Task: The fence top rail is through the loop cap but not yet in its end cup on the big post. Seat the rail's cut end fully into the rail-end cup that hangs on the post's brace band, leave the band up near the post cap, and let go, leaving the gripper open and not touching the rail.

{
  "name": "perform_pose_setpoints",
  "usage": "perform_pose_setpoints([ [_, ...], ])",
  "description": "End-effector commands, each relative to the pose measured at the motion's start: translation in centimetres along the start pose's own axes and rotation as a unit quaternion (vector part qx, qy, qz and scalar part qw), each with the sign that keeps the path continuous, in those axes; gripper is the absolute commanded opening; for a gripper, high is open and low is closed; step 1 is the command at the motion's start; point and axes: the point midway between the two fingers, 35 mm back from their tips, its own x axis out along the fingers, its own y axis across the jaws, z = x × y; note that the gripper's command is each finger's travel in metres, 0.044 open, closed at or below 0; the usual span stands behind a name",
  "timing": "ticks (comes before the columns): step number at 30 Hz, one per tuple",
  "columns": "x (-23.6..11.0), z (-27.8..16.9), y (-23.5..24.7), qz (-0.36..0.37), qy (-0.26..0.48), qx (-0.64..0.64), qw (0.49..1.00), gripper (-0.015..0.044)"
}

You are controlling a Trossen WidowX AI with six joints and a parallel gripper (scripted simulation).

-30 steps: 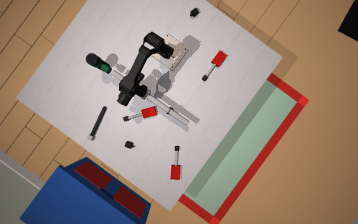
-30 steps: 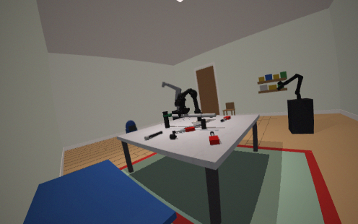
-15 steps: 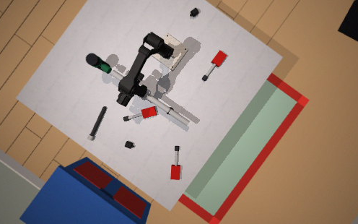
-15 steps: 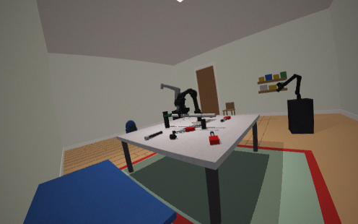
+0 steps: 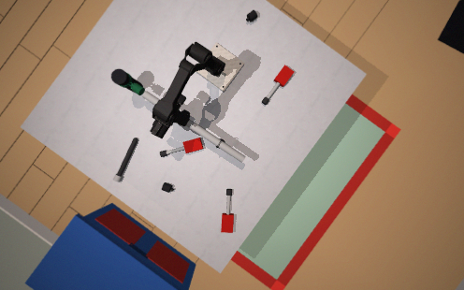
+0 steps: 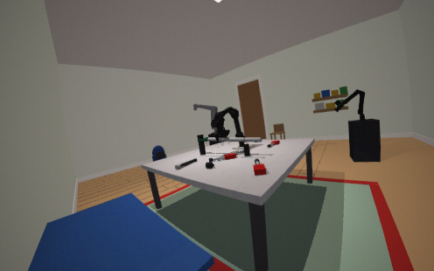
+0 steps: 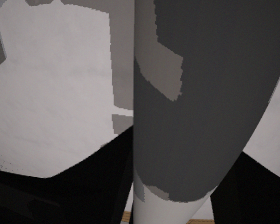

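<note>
The pale rail (image 5: 206,133) (image 6: 252,139) (image 7: 191,125) runs level above the table through the loop cap (image 5: 221,143) on the short dark post (image 6: 247,149). Its far end meets the green rail-end cup (image 5: 137,88) beside the black cap (image 5: 120,77) of the big post (image 6: 202,148). The green cup and band sit high on that post; I cannot tell how deep the rail's end is. My gripper (image 5: 181,117) (image 7: 173,136) is shut on the rail between the big post and the loop cap. Its fingertips are mostly hidden in the top and exterior views.
A red-headed tool (image 5: 193,145) lies beside the rail, with two more (image 5: 283,76) (image 5: 227,223) farther off. A dark rod (image 5: 127,159) and small black fittings (image 5: 167,187) (image 5: 252,16) lie on the table. A pale plate (image 5: 233,70) is under the arm's base.
</note>
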Motion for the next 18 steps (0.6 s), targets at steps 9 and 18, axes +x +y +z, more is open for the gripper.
perform_pose_setpoints([
  [9,0.2,-1.5,-0.2,-0.003,0.002,0.002,1.0,0.0],
  [18,0.6,-2.1,0.0,0.0,0.001,0.0,1.0,0.0],
])
